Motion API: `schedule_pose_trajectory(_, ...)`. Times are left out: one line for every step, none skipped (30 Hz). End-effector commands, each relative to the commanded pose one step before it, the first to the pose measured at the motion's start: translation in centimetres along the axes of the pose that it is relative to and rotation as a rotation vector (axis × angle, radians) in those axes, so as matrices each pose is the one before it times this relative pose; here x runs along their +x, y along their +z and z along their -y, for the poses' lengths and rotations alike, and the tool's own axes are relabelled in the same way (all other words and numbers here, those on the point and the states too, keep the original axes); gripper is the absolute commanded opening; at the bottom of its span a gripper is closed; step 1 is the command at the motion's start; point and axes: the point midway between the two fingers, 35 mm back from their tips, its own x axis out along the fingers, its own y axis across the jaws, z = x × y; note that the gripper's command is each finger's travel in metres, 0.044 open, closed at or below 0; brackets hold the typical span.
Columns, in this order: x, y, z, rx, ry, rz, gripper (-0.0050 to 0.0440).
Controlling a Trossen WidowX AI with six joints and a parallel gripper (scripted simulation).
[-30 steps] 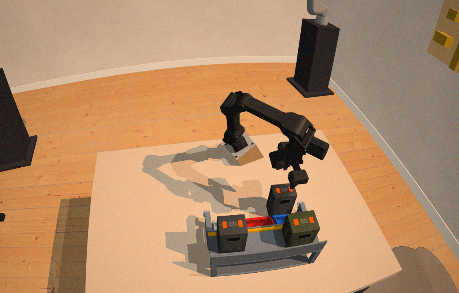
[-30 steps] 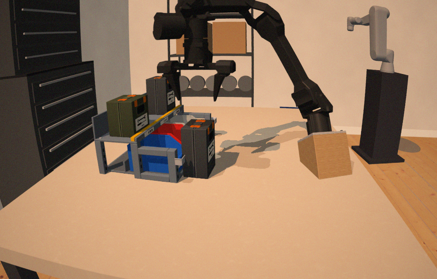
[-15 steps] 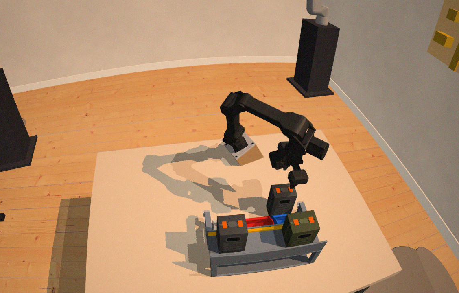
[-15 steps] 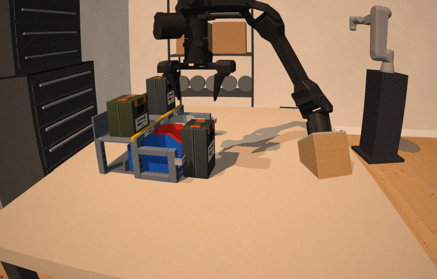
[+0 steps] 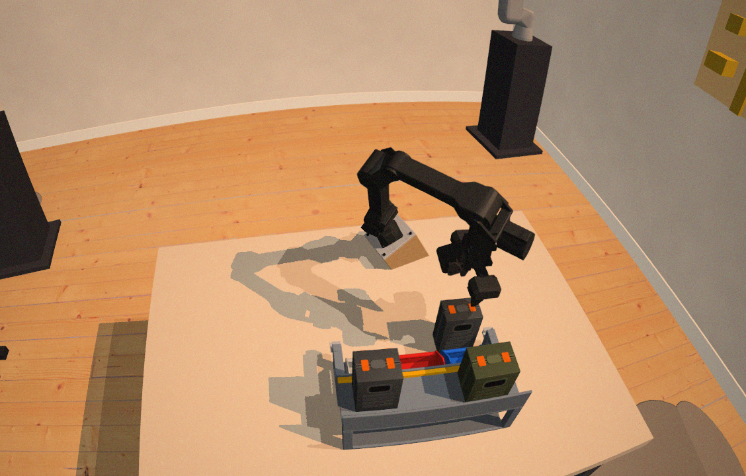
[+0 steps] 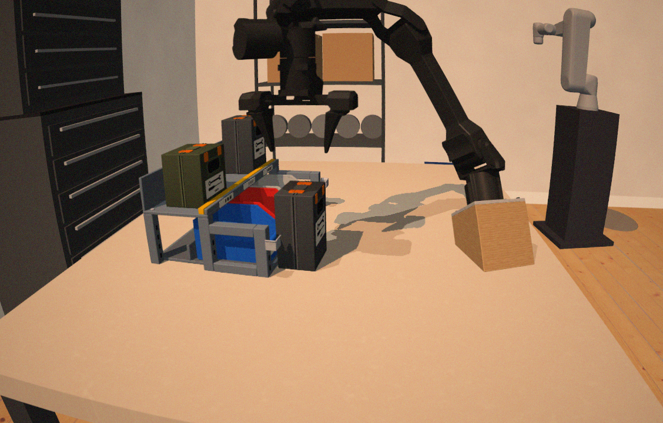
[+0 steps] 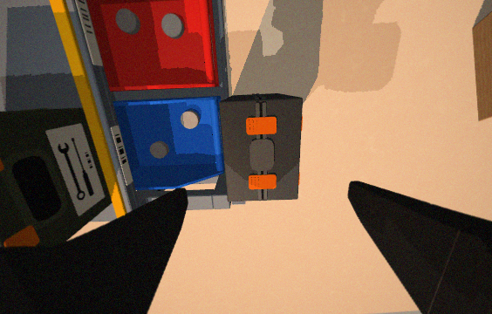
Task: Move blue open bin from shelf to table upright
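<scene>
The blue open bin (image 7: 169, 141) sits in the lower level of the grey shelf (image 5: 423, 402), beside a red bin (image 7: 156, 41). Two grey round parts lie in it. It also shows in the exterior view (image 6: 234, 231) and as a sliver in the top view (image 5: 454, 354). A dark grey case with orange latches (image 7: 262, 148) stands on the table right against the blue bin's open side. My gripper (image 6: 300, 131) is open and empty, hovering above this case (image 5: 457, 322), fingers pointing down (image 7: 268, 218).
An olive case (image 5: 489, 369) and another dark grey case (image 5: 377, 379) stand on the shelf's top. A yellow rail (image 7: 85, 109) runs along the shelf. The arm's wooden base block (image 6: 492, 234) stands at the table's far side. Black drawer cabinets (image 6: 55, 136) stand beside the table.
</scene>
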Motion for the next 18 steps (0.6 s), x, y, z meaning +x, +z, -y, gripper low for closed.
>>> schedule_pose_trajectory(-0.515,0.204,-0.018,0.01096,0.00577,-0.01506,0.044)
schedule_pose_trajectory(0.0,0.0,0.0,0.0,0.0,0.0,0.044)
schedule_pose_trajectory(0.0,0.0,0.0,0.0,0.0,0.0,0.044)
schedule_pose_trajectory(0.0,0.0,0.0,0.0,0.0,0.0,0.044)
schedule_pose_trajectory(0.0,0.0,0.0,0.0,0.0,0.0,0.044)
schedule_pose_trajectory(0.0,0.0,0.0,0.0,0.0,0.0,0.044)
schedule_pose_trajectory(0.0,0.0,0.0,0.0,0.0,0.0,0.044)
schedule_pose_trajectory(0.0,0.0,0.0,0.0,0.0,0.0,0.044)
schedule_pose_trajectory(0.0,0.0,0.0,0.0,0.0,0.0,0.044)
schedule_pose_trajectory(0.0,0.0,0.0,0.0,0.0,0.0,0.044)
schedule_pose_trajectory(1.085,0.002,-0.114,-0.00207,0.00549,0.00196,0.044)
schedule_pose_trajectory(1.1,0.011,0.019,0.00052,-0.00137,-0.00049,0.044)
schedule_pose_trajectory(1.1,0.012,0.018,0.00052,-0.00137,-0.00049,0.044)
schedule_pose_trajectory(1.1,0.013,0.016,0.00052,-0.00137,-0.00049,0.044)
schedule_pose_trajectory(1.1,0.013,0.015,0.00052,-0.00137,-0.00049,0.044)
schedule_pose_trajectory(0.0,0.0,0.0,0.0,0.0,0.0,0.044)
schedule_pose_trajectory(0.0,0.0,0.0,0.0,0.0,0.0,0.044)
schedule_pose_trajectory(0.0,0.0,0.0,0.0,0.0,0.0,0.044)
